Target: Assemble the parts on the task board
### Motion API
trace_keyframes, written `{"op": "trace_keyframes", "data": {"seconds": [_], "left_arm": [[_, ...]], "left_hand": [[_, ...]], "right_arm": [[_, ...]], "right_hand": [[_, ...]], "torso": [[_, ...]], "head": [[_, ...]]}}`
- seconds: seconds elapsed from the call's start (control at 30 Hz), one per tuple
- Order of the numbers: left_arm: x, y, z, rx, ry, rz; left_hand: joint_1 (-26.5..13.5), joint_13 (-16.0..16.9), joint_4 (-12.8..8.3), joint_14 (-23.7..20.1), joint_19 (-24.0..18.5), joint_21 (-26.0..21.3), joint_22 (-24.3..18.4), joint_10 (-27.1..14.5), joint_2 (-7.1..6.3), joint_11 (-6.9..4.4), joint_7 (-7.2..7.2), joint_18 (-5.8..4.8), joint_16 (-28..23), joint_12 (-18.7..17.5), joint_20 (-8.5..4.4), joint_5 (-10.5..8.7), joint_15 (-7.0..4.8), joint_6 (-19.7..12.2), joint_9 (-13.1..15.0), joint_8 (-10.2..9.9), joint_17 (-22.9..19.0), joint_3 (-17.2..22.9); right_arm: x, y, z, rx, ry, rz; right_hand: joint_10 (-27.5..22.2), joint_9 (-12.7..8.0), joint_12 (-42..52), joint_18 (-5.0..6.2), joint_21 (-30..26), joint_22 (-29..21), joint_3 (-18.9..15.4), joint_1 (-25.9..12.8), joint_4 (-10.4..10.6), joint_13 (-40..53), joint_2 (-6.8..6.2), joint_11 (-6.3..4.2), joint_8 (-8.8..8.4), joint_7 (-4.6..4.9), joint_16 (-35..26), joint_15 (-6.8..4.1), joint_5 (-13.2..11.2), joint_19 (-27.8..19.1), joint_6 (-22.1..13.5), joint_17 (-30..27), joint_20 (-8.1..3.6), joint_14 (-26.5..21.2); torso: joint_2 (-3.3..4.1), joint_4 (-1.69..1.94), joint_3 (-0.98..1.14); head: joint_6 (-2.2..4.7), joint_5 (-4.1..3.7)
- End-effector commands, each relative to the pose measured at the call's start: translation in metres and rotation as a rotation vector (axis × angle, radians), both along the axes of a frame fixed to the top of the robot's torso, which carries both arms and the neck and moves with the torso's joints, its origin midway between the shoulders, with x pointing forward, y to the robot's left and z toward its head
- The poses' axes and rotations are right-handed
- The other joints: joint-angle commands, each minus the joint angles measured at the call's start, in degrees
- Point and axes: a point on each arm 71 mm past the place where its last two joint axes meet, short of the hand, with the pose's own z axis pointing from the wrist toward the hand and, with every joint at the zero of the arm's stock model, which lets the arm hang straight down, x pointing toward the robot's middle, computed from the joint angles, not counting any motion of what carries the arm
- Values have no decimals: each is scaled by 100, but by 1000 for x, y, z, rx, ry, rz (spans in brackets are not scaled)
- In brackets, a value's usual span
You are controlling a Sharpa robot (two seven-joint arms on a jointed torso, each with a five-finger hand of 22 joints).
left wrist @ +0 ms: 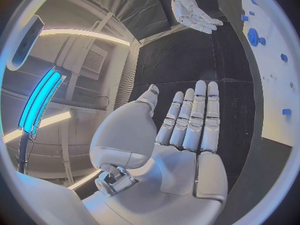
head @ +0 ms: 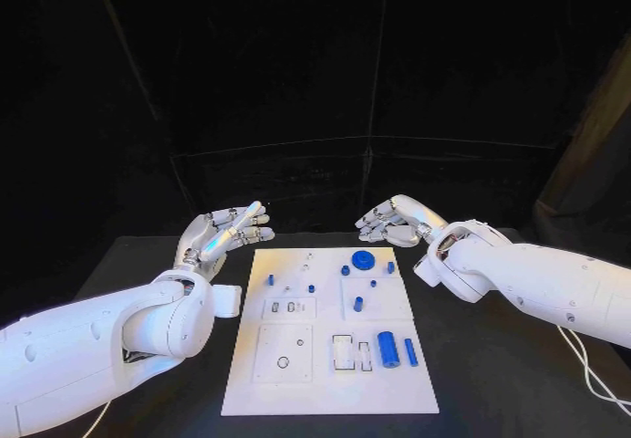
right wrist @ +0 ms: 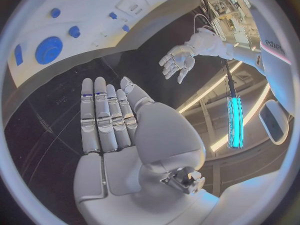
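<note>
The task board (head: 329, 383), a flat white plate, lies in the middle of the black bench (head: 512, 383), long side running near to far. On it we see small blue parts: a round disc (head: 363, 258) at the far end with a small peg (head: 390, 267) right of it, a fat cylinder (head: 388, 348) and a thin bar (head: 410, 351) near the right edge, closer to us. Several tiny blue bits between them are too small to make out; shallow rectangular recesses and a few holes mark the plate, details unclear. The board's left edge is partly covered by the left arm's wrist.

The left hand (head: 226, 234) hovers beyond the board's far left corner, palm facing sideways, holding nothing. The left wrist view shows its fingers (left wrist: 197, 117) straight and side by side, thumb apart, smooth silver segments, with a strip of board and the disc at the rim.

The right hand (head: 398, 219) sits past the far right corner, touching nothing. From the head view its fingers look slightly curled; the right wrist view shows them (right wrist: 103, 117) straight and close together, thumb out to the side, and the gear-like toothed rim of the disc (right wrist: 49, 50), which the head view does not resolve. Each wrist view also catches the other hand, fingers loosely spread.
</note>
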Motion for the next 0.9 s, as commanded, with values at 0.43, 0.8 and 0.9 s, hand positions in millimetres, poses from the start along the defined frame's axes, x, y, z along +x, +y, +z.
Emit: {"op": "trace_keyframes", "data": {"seconds": [0.43,0.8,0.9], "left_arm": [[-16,-17,4,-15,-16,-144],[-19,-19,4,-35,-3,-163],[-19,-18,5,-36,-4,-164]], "left_hand": [[81,-18,-62,93,91,-32,-46,46,19,31,14,72,-52,-105,-17,24,-1,57,-34,-68,26,-2],[79,-21,-63,96,98,-49,-59,38,36,38,21,70,-70,-130,-16,24,4,57,-40,-84,32,0],[79,-21,-63,95,98,-49,-59,38,36,38,21,70,-70,-130,-16,24,4,57,-40,-84,32,0]], "right_arm": [[9,37,-7,-618,-127,50],[10,43,-9,-697,-124,62],[10,44,-9,-705,-124,63]], "right_hand": [[251,-7,-211,108,2132,1279,202,-387,12,33,-380,-247,-291,-232,1438,-429,-145,587,267,1222,-430,1571],[-12,-5,-203,65,2903,1945,327,-440,41,32,-430,-227,-291,-247,2349,-423,-157,634,127,1911,-412,1532],[-17,-4,-198,37,3096,2173,356,-447,51,34,-425,-225,-289,-248,2501,-422,-156,693,123,2019,-407,1506]], "torso": [[420,146,-58],[511,176,-73],[528,185,-73]], "head": [[85,-163],[101,-215],[92,-238]]}}
